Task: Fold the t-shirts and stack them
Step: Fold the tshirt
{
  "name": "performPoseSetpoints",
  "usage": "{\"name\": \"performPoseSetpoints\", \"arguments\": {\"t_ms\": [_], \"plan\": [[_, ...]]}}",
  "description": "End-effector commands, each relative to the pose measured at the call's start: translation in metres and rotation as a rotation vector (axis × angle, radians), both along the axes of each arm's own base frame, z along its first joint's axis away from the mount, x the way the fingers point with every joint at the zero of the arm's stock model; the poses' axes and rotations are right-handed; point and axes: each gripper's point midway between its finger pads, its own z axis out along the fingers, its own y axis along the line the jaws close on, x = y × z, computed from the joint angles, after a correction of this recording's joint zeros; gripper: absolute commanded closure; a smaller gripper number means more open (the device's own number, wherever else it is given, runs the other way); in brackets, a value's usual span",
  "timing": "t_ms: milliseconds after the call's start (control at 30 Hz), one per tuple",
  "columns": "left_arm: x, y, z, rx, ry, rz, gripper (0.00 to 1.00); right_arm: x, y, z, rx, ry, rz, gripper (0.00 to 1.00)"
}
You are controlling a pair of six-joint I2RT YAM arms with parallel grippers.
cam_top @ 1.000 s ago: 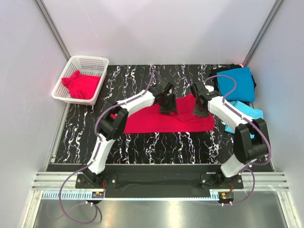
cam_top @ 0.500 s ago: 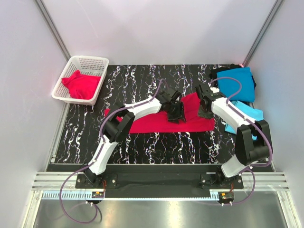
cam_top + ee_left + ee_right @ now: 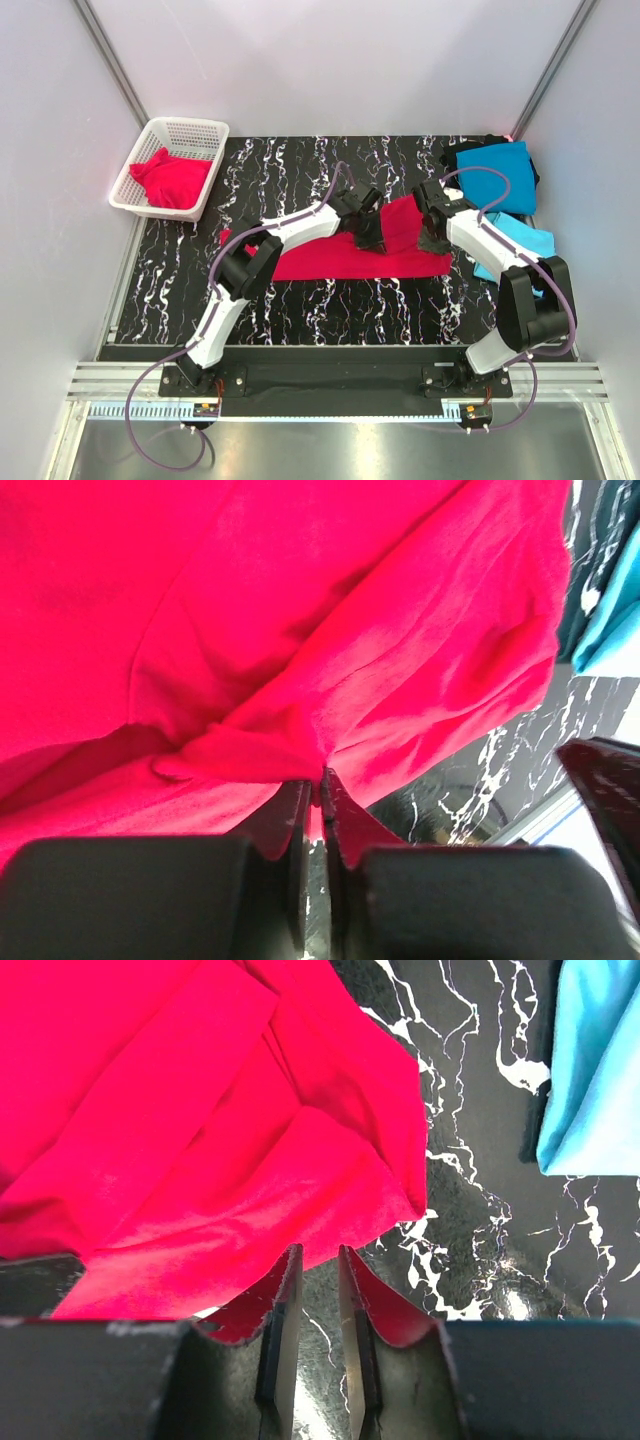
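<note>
A second ago the left gripper (image 3: pixel 368 232) stood with its jaws apart farther left on the cloth. It now sits more to the right, and its black fingers (image 3: pixel 290 825) are pressed together on a small bunched fold of the bright crimson-red cloth t-shirt (image 3: pixel 310 258) lying on the table. The right gripper (image 3: pixel 432 230) has shifted only a little to the right. Its fingers (image 3: pixel 280 1340) stand narrowly apart as before, with dark marble showing through the gap and their tips at the shirt's near right edge.

At the far left corner, the white plastic mesh basket (image 3: pixel 190 122) holds a second crimson-red t-shirt (image 3: pixel 170 180), crumpled and unchanged. It is the only thing in the basket.

The crimson shirt on the black white-veined marble table (image 3: pixel 300 170) lies mid-table as a long band. Its long axis runs left to right, roughly parallel to the table's near edge. The left part is flat and narrow. The right part is wider and creased, rising toward the far edge between the two grippers. Neither collar nor sleeves can be made out, so I cannot tell which way it points.

At the far right, a folded teal-blue t-shirt (image 3: pixel 497 178) lies flat. Just nearer lies a lighter sky-blue t-shirt (image 3: pixel 530 238), partly behind the right arm.
</note>
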Motion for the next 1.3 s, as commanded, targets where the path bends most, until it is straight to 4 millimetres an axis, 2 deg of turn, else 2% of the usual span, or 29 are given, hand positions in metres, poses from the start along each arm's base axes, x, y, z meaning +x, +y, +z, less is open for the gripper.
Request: {"name": "performPoseSetpoints", "arguments": {"t_ms": [0, 167, 367, 500, 567, 733, 767, 867, 1100, 1267], "plan": [[0.018, -0.013, 0.058, -0.081, -0.123, 0.019, 0.94, 0.005, -0.005, 0.005, -0.008, -0.043, -0.028, 0.73], [0.025, -0.01, 0.068, -0.071, -0.171, 0.034, 0.95, 0.014, -0.002, 0.001, -0.001, -0.047, -0.011, 0.72], [0.036, -0.014, 0.076, -0.078, -0.221, 0.042, 0.95, 0.045, -0.009, -0.009, 0.003, -0.035, -0.01, 0.72], [0.05, -0.014, 0.079, -0.065, -0.273, 0.073, 0.93, 0.053, 0.002, -0.018, 0.052, -0.034, 0.029, 0.73], [0.057, -0.014, 0.079, -0.055, -0.292, 0.087, 0.89, 0.056, 0.01, -0.019, 0.088, -0.052, 0.05, 0.73], [0.079, -0.002, 0.069, 0.009, -0.319, 0.175, 0.77, 0.055, 0.012, -0.022, 0.092, -0.059, 0.087, 0.73], [0.083, 0.004, 0.066, 0.031, -0.323, 0.2, 0.69, 0.055, 0.011, -0.023, 0.085, -0.057, 0.091, 0.73], [0.089, 0.014, 0.056, 0.073, -0.323, 0.236, 0.58, 0.058, 0.008, -0.022, 0.07, -0.063, 0.088, 0.73], [0.09, 0.026, 0.036, 0.12, -0.288, 0.24, 0.55, 0.071, 0.01, -0.029, 0.066, -0.055, 0.076, 0.73], [0.088, 0.026, 0.045, 0.11, -0.301, 0.215, 0.55, 0.083, 0.006, -0.032, 0.033, -0.063, 0.055, 0.75]]}}
